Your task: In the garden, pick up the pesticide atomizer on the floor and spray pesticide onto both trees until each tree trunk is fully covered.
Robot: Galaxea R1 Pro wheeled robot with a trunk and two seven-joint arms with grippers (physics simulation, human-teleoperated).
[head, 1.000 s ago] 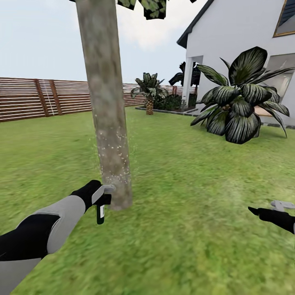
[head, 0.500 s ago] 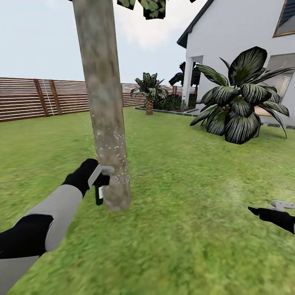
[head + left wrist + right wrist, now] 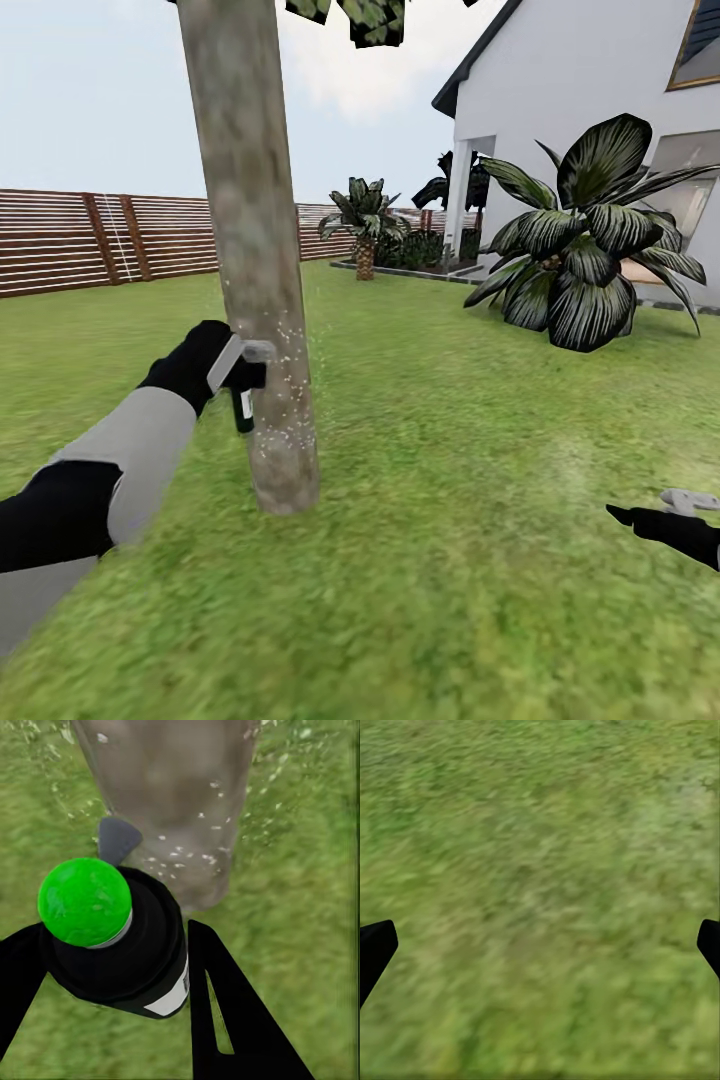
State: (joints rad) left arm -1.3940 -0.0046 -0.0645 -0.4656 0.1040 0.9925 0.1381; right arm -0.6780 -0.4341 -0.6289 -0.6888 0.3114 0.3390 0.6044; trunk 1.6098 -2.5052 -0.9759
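Observation:
A thick grey-brown tree trunk [image 3: 250,230] rises from the lawn just ahead, left of centre. My left gripper [image 3: 240,378] is shut on the pesticide atomizer [image 3: 243,400], a dark bottle with a grey trigger head, held right against the trunk's left side about knee-high above its base. White spray specks [image 3: 288,345] dot the bark beside the nozzle. In the left wrist view the atomizer [image 3: 120,945] shows a green cap between the black fingers [image 3: 225,1012], its grey nozzle facing the speckled trunk [image 3: 172,787]. My right gripper [image 3: 650,515] hangs open low at the right, over bare grass [image 3: 540,870].
A brown slatted fence [image 3: 90,240] runs along the back left. A white house [image 3: 590,90] stands at the right with a large dark broad-leaved plant [image 3: 585,250] before it. A small palm [image 3: 365,225] grows further back. Open lawn [image 3: 450,420] stretches between.
My left arm has lifted the atomizer up along the trunk, from near its base to higher up. The spray specks sit about as high on the bark as before. The right arm has stayed put.

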